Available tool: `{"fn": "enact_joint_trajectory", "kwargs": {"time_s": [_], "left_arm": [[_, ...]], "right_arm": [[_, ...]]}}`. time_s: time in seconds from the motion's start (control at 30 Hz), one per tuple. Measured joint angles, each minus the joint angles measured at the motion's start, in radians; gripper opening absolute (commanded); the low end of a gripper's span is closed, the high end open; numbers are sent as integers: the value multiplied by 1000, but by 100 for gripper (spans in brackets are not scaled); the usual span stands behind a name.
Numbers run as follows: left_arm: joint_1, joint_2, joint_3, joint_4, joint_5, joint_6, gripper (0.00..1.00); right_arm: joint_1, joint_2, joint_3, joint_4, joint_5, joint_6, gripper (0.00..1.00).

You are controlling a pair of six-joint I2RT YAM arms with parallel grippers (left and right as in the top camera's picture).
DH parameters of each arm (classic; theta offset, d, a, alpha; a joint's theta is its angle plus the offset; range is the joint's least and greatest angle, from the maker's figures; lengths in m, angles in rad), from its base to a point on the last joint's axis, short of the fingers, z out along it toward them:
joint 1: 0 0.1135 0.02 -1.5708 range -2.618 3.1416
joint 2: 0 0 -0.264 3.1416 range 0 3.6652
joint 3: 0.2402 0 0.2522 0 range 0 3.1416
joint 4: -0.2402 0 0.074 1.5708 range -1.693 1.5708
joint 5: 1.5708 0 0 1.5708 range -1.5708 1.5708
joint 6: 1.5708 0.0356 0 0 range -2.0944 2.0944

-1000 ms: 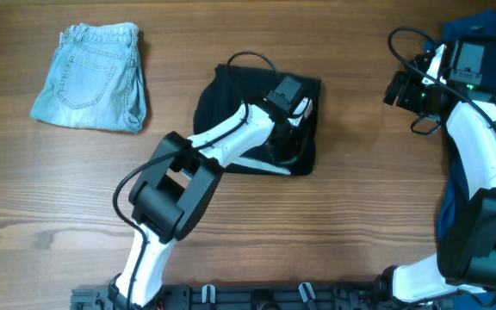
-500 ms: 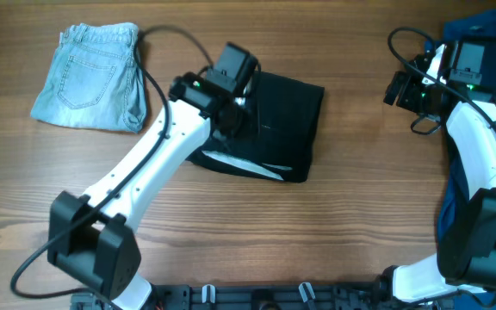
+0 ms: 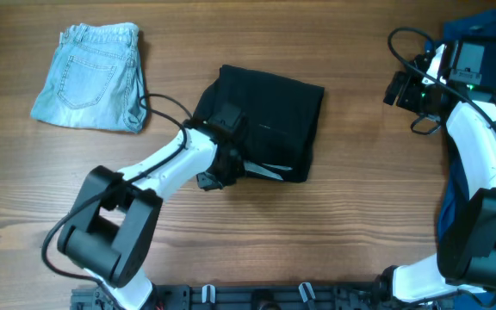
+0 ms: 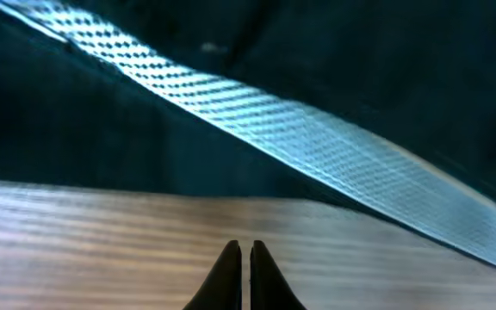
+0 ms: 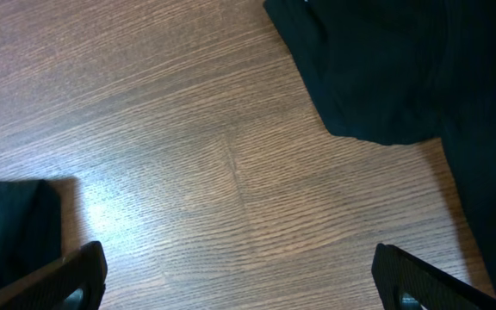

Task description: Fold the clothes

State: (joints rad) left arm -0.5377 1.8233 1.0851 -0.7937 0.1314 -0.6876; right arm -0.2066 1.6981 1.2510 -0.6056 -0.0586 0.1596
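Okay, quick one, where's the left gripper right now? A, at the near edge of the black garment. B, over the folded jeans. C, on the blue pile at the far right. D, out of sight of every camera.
A: the left wrist view shows the left gripper, tips together, over the table right at the edge of the black garment, and the overhead view agrees.

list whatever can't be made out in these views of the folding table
- Overhead: the left arm covers the black garment's lower left edge.
- Overhead: the blue clothing is cut off by the top right corner, so its type is unclear.
- Left wrist: the pale stripe is too close to tell which part it is.
- Right wrist: the dark cloth runs off the frame.
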Motion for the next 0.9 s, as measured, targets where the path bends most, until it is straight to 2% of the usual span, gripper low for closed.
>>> {"fn": "enact_joint_trajectory", "kwargs": {"time_s": [0.27,0.43,0.63,0.7,0.77,0.8,0.83,0.9], "left_arm": [[18,17,-19,129,-59,-14,7],[69,19,-21,240,-183,-14,7],[152,49,-27,456,-261,77,8],[196,49,-21,438,-274,105,8],[229,49,8,354,-277,118,11],[251,49,41,317,-277,127,16],[274,48,79,289,-277,133,26],[305,46,166,201,-235,148,56]], "right_arm": [[0,0,0,0,0,0,100],[0,0,0,0,0,0,100],[0,0,0,0,0,0,99],[0,0,0,0,0,0,100],[0,0,0,0,0,0,100],[0,0,0,0,0,0,100],[0,0,0,-1,0,0,99],[0,0,0,0,0,0,99]]}}
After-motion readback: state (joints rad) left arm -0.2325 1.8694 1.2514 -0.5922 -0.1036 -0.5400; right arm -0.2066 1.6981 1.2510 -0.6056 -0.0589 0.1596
